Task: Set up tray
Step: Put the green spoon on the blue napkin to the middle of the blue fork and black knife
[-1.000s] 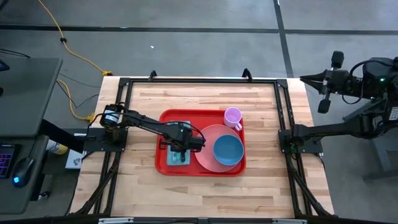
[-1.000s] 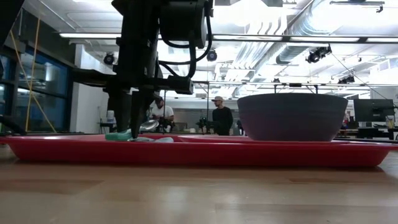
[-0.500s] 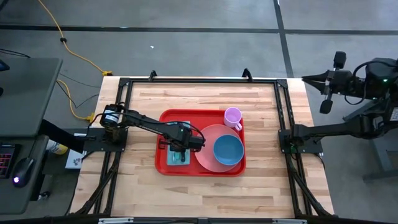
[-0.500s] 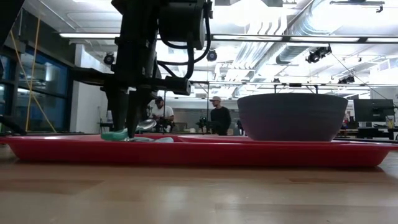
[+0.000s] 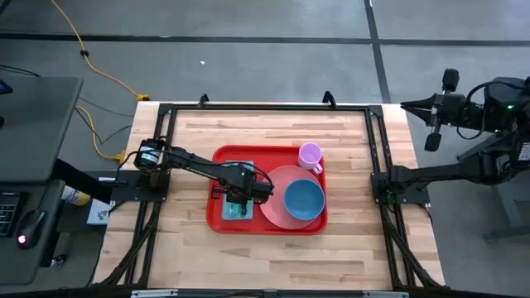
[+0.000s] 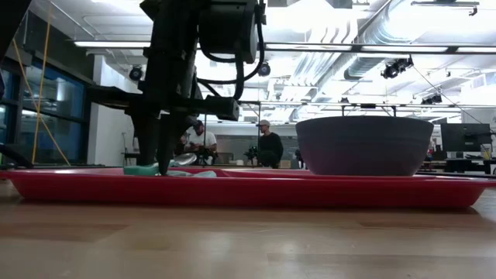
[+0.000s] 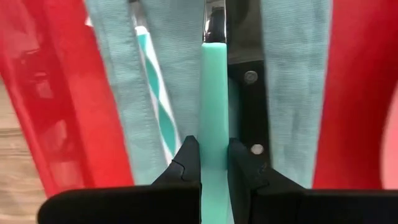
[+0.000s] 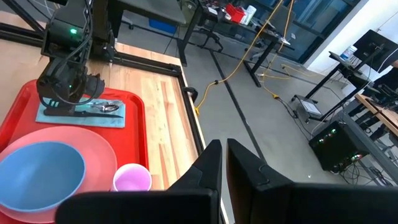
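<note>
The left gripper (image 7: pixel 214 163) pinches a smooth teal handle (image 7: pixel 214 112) over a soft blue cloth (image 7: pixel 292 81) on the shiny red tray (image 5: pixel 217 217). The right gripper (image 8: pixel 222 163), off the table, is pressed together.

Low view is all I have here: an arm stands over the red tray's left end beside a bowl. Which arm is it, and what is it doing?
Observer: It's the left arm; the left gripper is closed on a teal utensil handle.
Operator: What's under the handle?
Observer: A light blue napkin lying flat in the tray, with a black-handled knife beside the teal handle.
Operator: Is the bowl straight on the tray?
Observer: No, the blue bowl sits on a pink plate; a purple cup stands behind it.
Operator: And the right arm?
Observer: The right gripper is shut, parked off the table's right side.
</note>
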Tool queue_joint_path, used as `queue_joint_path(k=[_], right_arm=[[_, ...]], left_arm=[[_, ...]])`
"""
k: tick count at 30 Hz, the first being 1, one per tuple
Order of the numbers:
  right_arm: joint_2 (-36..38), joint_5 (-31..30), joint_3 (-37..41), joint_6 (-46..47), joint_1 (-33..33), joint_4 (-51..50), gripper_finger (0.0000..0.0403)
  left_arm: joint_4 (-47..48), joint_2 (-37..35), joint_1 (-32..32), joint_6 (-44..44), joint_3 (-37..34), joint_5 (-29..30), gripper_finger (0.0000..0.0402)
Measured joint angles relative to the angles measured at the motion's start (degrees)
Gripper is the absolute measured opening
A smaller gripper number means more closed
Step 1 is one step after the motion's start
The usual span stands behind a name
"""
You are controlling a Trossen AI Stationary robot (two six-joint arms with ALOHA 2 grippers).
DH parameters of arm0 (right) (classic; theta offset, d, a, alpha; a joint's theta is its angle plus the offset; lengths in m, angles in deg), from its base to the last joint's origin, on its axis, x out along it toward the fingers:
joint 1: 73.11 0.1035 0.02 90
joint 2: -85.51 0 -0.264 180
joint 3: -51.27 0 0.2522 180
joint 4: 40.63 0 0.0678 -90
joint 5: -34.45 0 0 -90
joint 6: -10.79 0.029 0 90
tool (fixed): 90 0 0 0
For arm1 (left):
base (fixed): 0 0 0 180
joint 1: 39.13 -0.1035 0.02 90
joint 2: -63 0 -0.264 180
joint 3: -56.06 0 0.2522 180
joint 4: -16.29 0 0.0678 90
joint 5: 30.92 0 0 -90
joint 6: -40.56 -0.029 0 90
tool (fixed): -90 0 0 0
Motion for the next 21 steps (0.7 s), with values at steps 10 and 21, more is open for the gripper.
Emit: queue_joint_path(k=[10,21], right_arm=[[0.0,0.0,0.0,0.0,0.0,0.0,0.0],[0.0,0.0,0.0,0.0,0.0,0.0,0.0]], left_arm=[[-1.3,0.0,0.0,0.0,0.0,0.4,0.0059],[-0.6,0.0,0.0,0.0,0.0,0.4,0.008]])
